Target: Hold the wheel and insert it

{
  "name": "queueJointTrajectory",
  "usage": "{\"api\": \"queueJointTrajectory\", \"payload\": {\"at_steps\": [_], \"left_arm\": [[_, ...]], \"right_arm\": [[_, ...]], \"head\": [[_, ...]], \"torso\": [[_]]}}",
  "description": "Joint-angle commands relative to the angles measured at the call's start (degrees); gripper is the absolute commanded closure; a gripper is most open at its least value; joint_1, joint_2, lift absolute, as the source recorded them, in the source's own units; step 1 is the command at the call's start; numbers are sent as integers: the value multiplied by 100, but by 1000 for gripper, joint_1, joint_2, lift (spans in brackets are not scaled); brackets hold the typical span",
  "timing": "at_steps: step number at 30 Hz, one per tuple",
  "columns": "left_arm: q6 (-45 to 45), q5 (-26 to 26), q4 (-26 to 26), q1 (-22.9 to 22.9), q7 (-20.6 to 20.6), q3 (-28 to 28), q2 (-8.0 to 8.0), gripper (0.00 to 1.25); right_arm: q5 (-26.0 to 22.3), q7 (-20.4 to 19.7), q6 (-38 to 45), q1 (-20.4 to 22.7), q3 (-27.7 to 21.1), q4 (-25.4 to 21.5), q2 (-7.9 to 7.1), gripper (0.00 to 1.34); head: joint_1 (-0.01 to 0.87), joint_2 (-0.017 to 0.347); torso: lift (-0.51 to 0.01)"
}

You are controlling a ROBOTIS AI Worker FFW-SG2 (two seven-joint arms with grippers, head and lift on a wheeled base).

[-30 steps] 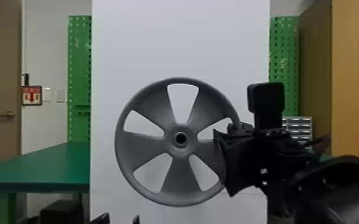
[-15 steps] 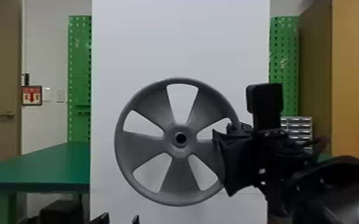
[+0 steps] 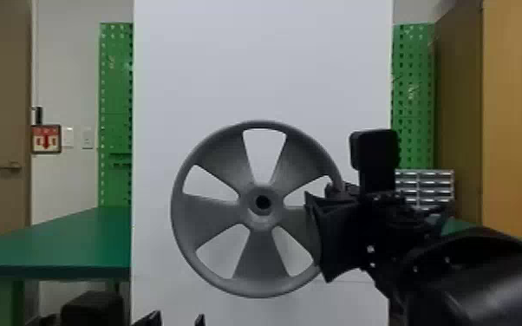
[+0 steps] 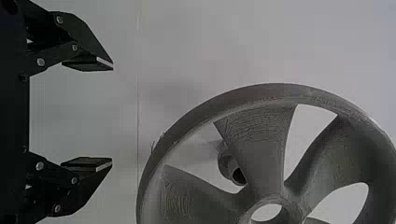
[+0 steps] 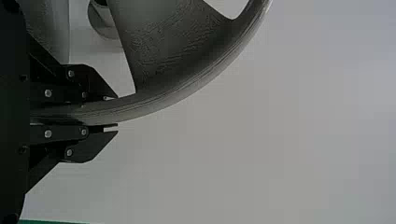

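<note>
My right gripper (image 3: 331, 195) holds the grey wheel (image 3: 219, 214) by its right side, in front of a white panel. In the right wrist view the right gripper (image 5: 114, 112) is shut on the wheel's rim (image 5: 163, 100). My left gripper (image 3: 177, 321) is low at the head view's bottom edge; in the left wrist view the left gripper (image 4: 112, 114) stands open with nothing between its fingers, apart from the wheel (image 4: 261, 144). Behind the wheel, a round grey peg (image 4: 229, 165) with a dark hole shows through a gap between spokes.
The white panel (image 3: 264, 56) stands upright behind the wheel. A green table (image 3: 65, 242) lies to the left, green pegboards (image 3: 116, 104) stand farther back, and a wooden cabinet (image 3: 516, 121) is at the right with small drawers (image 3: 429, 186) beside it.
</note>
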Motion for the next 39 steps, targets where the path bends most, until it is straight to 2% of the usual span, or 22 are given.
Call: {"api": "queueJointTrajectory", "payload": {"at_steps": [1,21,39], "left_arm": [[0,-3,11,-1,0,-19,-1,516],[0,15,46,-36,0,-54,8,516],[0,15,46,-27,0,-54,-1,516]], "right_arm": [[-22,0,-149,-38,14,203,5,1078],[-22,-105,-562,-319,75,801,5,1078],[-31,-105,-983,-407,23,1284,5,1078]], "head": [[5,75],[5,75],[5,75]], "torso": [[-482],[-482],[-482]]}}
